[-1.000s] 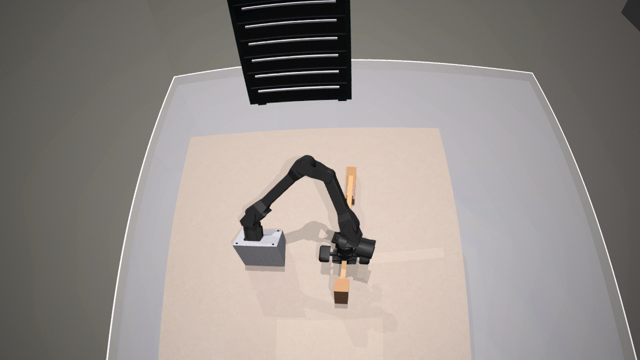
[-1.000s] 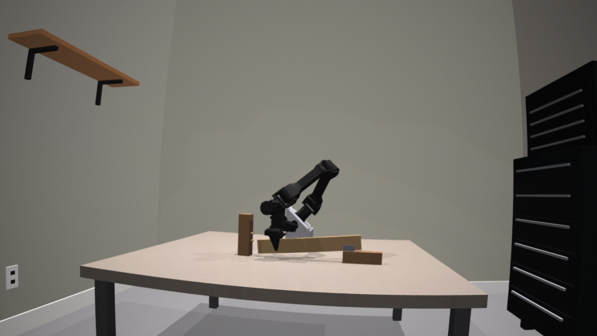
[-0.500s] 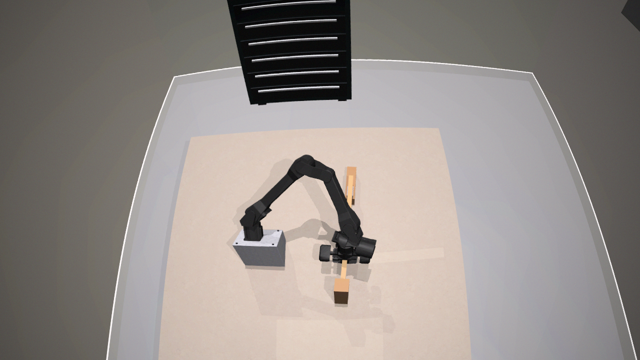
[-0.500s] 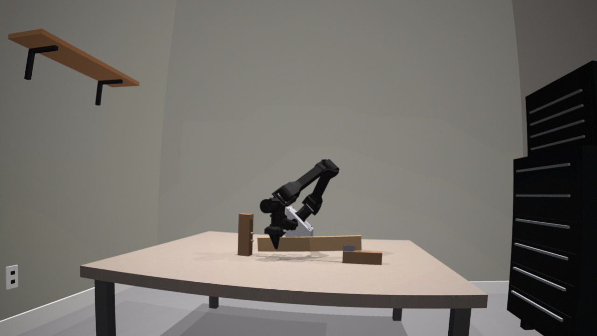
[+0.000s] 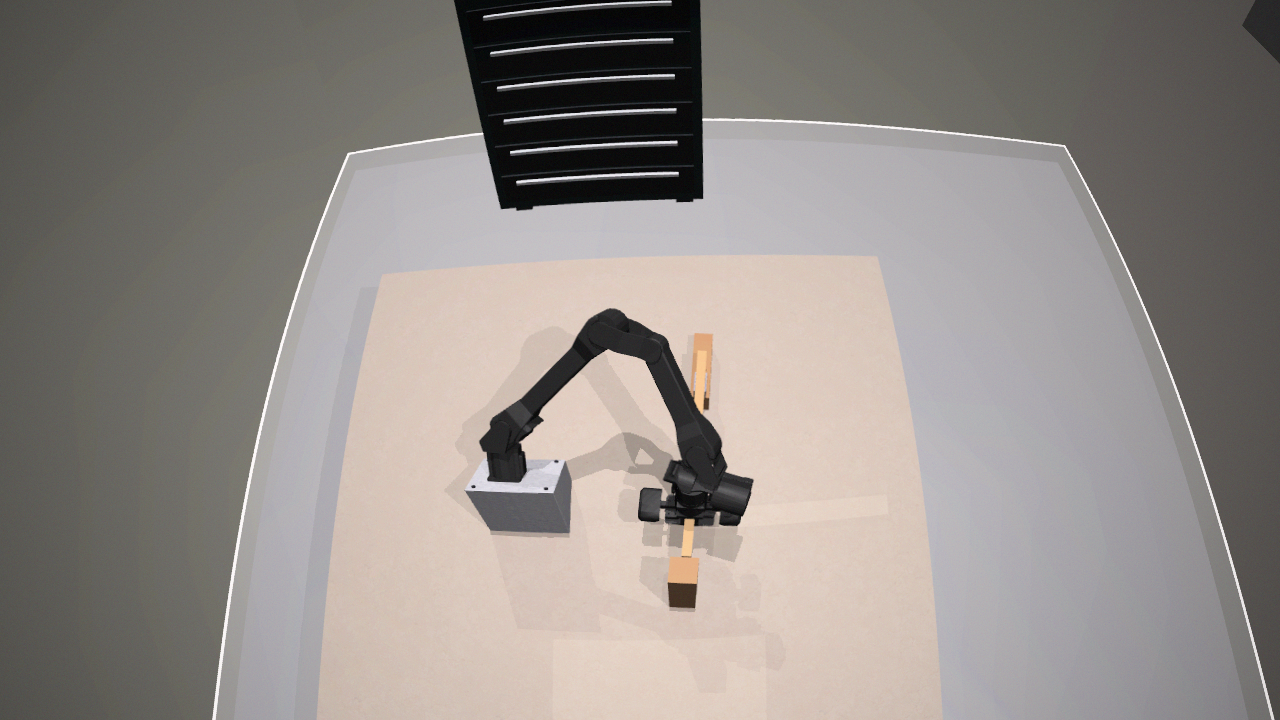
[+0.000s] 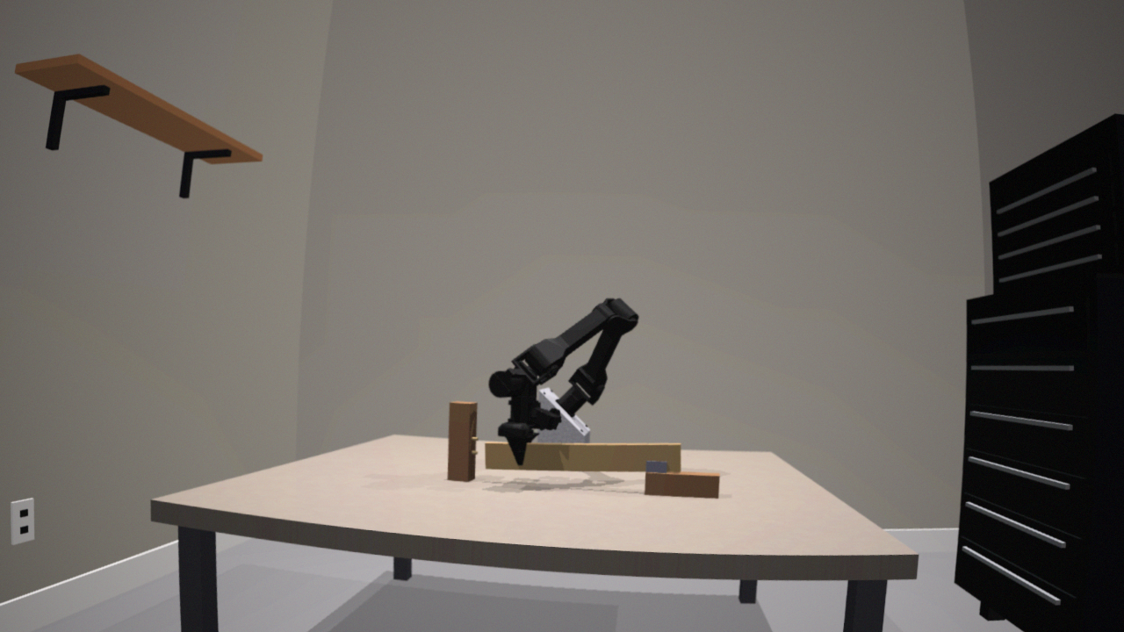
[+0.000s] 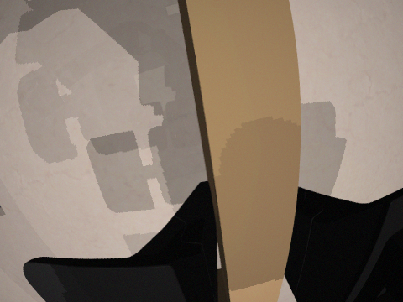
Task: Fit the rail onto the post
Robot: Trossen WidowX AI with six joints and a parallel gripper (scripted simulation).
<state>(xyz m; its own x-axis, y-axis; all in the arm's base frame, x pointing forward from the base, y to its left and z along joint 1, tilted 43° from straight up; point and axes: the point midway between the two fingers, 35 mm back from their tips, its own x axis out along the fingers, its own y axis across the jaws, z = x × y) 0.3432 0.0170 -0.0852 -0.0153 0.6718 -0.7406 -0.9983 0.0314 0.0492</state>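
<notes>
With the parallel-jaw gripper [image 5: 688,521] [image 6: 519,462] [image 7: 228,186] clamped on the bed rail [image 5: 688,538] [image 6: 597,456] [image 7: 252,84], raised near its post-side end, align holes to pegs [image 6: 474,446]; then advance straight, keeping the rail level.

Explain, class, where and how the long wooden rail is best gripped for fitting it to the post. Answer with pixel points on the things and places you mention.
Probably near its post end, from above, jaws across its narrow width. The rail [image 5: 688,537] [image 6: 613,456] [image 7: 252,84] is a thin board on edge, with two flat, parallel sides. Gripping a little back from the tip leaves its end face free for the pegs [image 6: 473,445] on the post [image 5: 682,582] [image 6: 462,441].
</notes>
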